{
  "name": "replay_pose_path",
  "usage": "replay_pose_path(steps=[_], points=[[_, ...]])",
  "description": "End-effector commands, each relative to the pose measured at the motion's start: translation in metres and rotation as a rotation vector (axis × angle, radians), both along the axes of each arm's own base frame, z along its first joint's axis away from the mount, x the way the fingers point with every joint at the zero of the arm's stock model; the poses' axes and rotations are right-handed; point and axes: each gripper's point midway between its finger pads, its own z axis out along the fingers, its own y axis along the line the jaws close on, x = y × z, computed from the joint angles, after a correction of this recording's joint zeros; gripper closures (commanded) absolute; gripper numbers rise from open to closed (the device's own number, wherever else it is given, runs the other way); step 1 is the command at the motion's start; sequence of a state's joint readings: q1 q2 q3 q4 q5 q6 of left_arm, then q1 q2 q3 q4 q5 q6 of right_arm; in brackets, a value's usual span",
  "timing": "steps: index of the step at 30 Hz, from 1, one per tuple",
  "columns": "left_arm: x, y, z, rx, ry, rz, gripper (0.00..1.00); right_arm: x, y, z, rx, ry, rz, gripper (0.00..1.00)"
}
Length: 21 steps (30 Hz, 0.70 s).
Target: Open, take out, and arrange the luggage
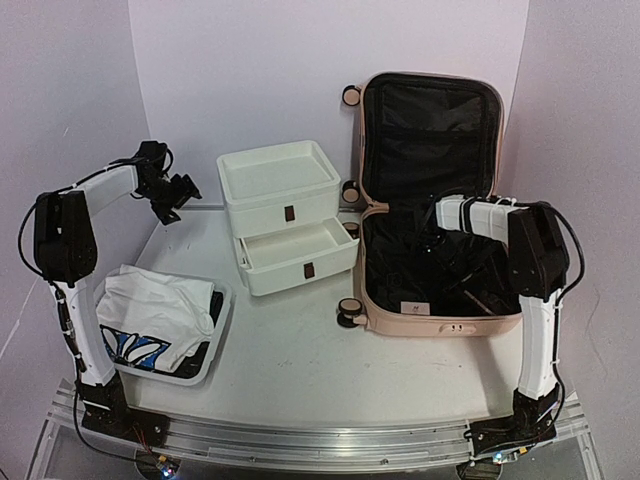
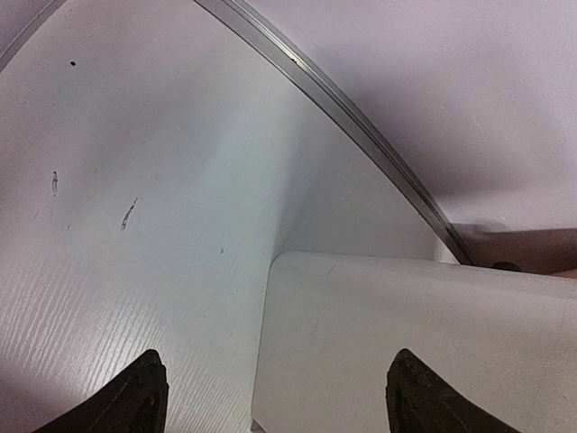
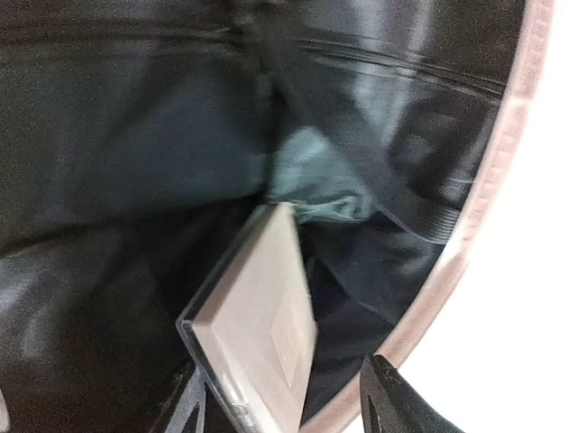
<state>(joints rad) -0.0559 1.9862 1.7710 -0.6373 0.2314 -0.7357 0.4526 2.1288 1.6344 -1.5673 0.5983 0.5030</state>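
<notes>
The pale pink luggage point(image 1: 440, 325) lies open at the right, its lid point(image 1: 430, 85) standing upright and the black lining showing. My right gripper point(image 1: 433, 243) reaches into the lower half. In the right wrist view its fingertips point(image 3: 383, 397) stand either side of a flat pinkish case with clear edges point(image 3: 261, 307), which is tilted on edge. The left finger is at the case's corner, and a dark gap shows on the right side. A teal cloth point(image 3: 311, 176) lies behind the case, and the pink rim point(image 3: 487, 207) is at the right. My left gripper point(image 1: 175, 195) is open and empty, raised at the far left.
A white two-drawer unit point(image 1: 285, 215) stands mid-table with its lower drawer pulled out; its corner shows in the left wrist view point(image 2: 406, 343). A white basket point(image 1: 224, 312) at the near left holds white clothing point(image 1: 150, 300). Purple walls close in the back and sides.
</notes>
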Motion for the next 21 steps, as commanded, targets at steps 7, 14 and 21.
replay_pose_path(steps=[7,14,21], points=[[0.004,0.002,0.022,-0.012,-0.060,0.006,0.16,-0.014,-0.021,0.009,0.018,0.066,-0.028,0.54],[0.005,0.002,0.026,-0.005,-0.074,-0.003,0.16,-0.016,-0.014,0.001,0.074,0.096,-0.022,0.74],[-0.003,0.001,0.036,0.007,-0.099,-0.028,0.16,-0.022,-0.009,0.007,0.130,0.100,-0.008,0.96]])
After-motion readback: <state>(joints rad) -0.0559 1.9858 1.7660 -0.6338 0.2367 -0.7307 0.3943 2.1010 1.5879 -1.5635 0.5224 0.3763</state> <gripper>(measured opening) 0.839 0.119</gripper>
